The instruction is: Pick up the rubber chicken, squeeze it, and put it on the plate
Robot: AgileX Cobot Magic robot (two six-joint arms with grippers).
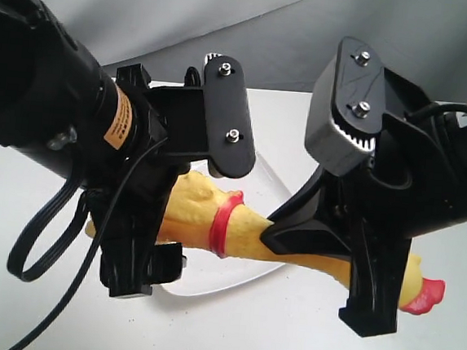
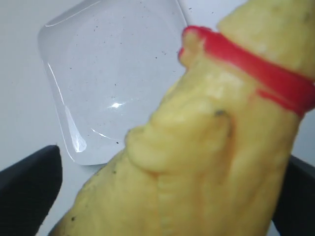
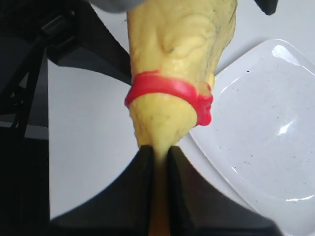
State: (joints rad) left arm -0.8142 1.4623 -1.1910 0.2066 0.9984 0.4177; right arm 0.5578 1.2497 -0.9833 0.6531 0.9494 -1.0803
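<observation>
1. Closest to me in the exterior view is the left arm. Its black bulk fills the upper left corner, and a looped black cable hangs under it.
2. The left gripper straddles the fat yellow body of the rubber chicken, with one finger on each side and the jaws set wide.
3. In the left wrist view a sliver of table shows between one finger and the toy, and the other finger sits against the toy's edge. I cannot tell whether this claw is really pressing or only sits around the body.
4. The right gripper is pinched almost closed. Its two black fingers squeeze the thin yellow neck just past the red ring, so this claw clearly has hold of the toy.
5. The chicken lies roughly level between the two claws, lifted off the white table.
6. Its body and ring hang over the plate, and its red-tipped end reaches past the plate's edge on the right side.
7. The plate is glossy with a few dark specks and rests flat on the table under the toy. I cannot see any contact between the two.
</observation>
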